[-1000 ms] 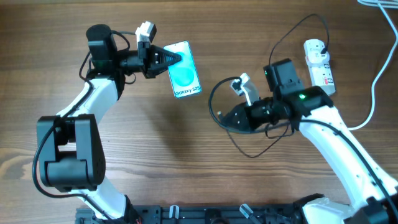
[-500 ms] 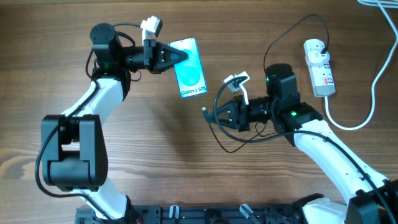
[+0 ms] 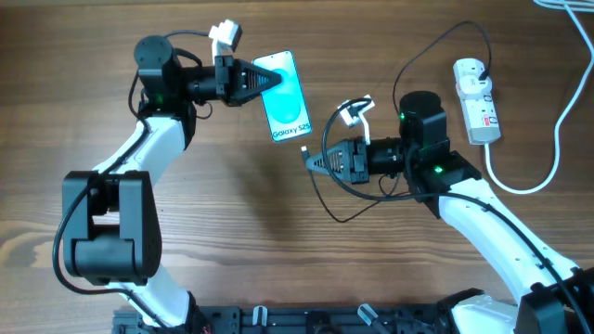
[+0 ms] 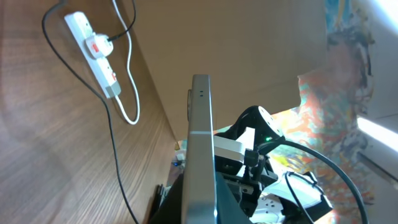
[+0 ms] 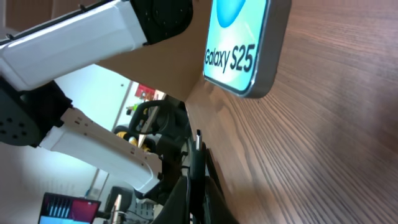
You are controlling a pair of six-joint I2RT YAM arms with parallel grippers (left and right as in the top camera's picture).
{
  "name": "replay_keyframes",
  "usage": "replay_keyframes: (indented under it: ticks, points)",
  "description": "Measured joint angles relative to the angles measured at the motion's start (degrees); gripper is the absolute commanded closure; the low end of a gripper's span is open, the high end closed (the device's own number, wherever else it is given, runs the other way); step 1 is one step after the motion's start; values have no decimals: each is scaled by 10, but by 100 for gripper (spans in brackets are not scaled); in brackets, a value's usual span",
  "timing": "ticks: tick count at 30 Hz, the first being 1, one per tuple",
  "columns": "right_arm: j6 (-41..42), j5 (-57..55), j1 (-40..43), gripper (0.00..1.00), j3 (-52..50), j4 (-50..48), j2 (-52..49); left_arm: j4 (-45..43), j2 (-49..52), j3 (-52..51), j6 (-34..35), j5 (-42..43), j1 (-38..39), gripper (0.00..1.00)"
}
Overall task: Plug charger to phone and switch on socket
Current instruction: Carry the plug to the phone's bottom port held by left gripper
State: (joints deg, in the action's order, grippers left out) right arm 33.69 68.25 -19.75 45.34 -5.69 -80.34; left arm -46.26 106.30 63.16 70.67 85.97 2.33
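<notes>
My left gripper [image 3: 264, 80] is shut on the top end of the phone [image 3: 288, 96], cyan screen up, white text band toward my right arm. In the left wrist view the phone [image 4: 200, 155] shows edge-on between the jaws. My right gripper [image 3: 316, 160] is shut on the charger plug tip [image 3: 304, 152], just below the phone's lower end, a small gap apart. In the right wrist view the plug tip [image 5: 198, 140] points up at the phone's bottom edge [image 5: 249, 56]. The black cable [image 3: 367, 199] loops back to the white adapter on the socket [image 3: 476, 100] at the far right.
A thick white cord [image 3: 566, 111] runs from the socket along the right edge of the wooden table [image 3: 232, 241]. The socket and cable also show in the left wrist view [image 4: 96, 53]. A dark rail [image 3: 306, 320] runs along the front edge.
My right gripper has moved left and up with the plug tip, close to the phone's lower end. My left gripper shifted the phone slightly right and tilted it.
</notes>
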Motion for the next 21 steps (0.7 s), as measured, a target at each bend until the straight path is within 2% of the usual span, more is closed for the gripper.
replay_keyframes:
  ticks: [7,21]
  points:
    - [23,-6,0,96,0,-23,0,-39,0,0,38,-2,21,96]
    - [58,-5,0,96,0,-25,0,-44,0,0,43,-2,33,96]
